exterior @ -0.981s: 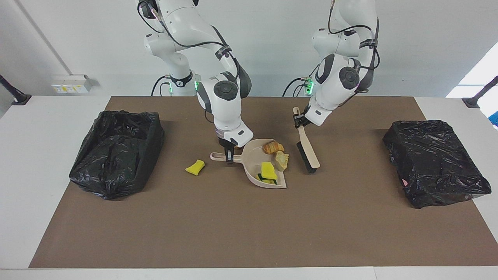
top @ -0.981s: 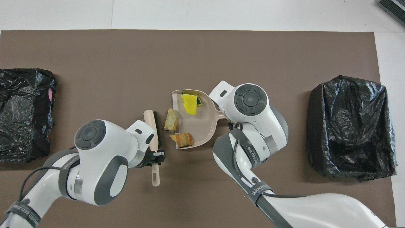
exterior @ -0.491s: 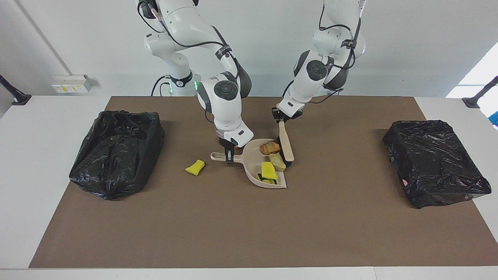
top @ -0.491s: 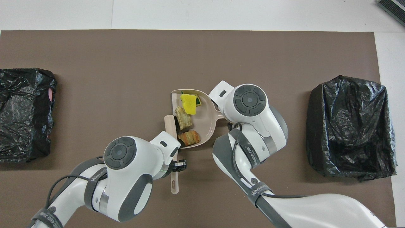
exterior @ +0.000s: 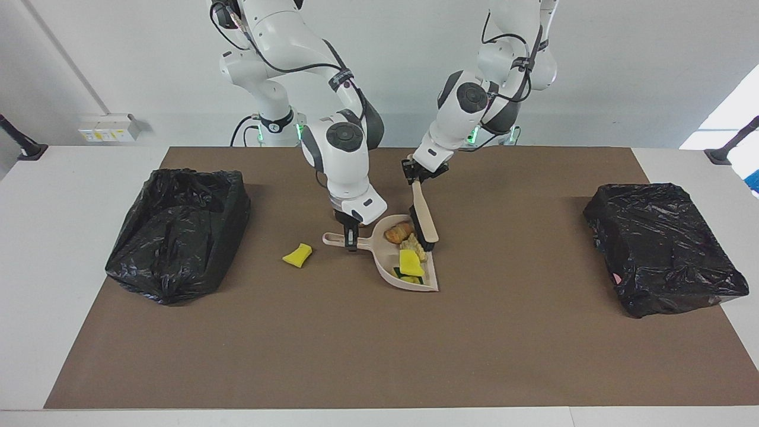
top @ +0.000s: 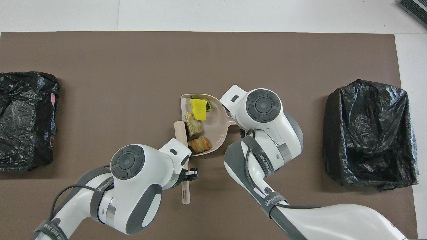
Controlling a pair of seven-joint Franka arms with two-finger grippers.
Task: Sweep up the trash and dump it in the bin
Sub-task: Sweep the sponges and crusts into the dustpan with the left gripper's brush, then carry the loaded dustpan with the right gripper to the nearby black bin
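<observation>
The beige dustpan (exterior: 382, 255) (top: 217, 130) lies on the brown mat, and my right gripper (exterior: 350, 239) is shut on its handle. Four pieces of trash sit in it: a brown bread piece (exterior: 398, 232) (top: 200, 145), a tan chunk (exterior: 413, 245) (top: 192, 124), a yellow sponge scrap (exterior: 410, 263) (top: 199, 108) and a green-edged piece under it. My left gripper (exterior: 414, 173) (top: 190, 173) is shut on the handle of the beige brush (exterior: 422, 213) (top: 185, 193). The brush's bristles rest at the pan's open mouth against the tan chunk. One yellow scrap (exterior: 297, 255) lies loose on the mat beside the pan's handle, hidden in the overhead view.
A bin lined with a black bag (exterior: 178, 231) (top: 370, 133) stands at the right arm's end of the mat. A second black-bagged bin (exterior: 664, 246) (top: 26, 116) stands at the left arm's end.
My left gripper swung the brush sideways to the pan's mouth, pushing the tan chunk and the brown bread piece into the pan. The right gripper kept hold of the pan.
</observation>
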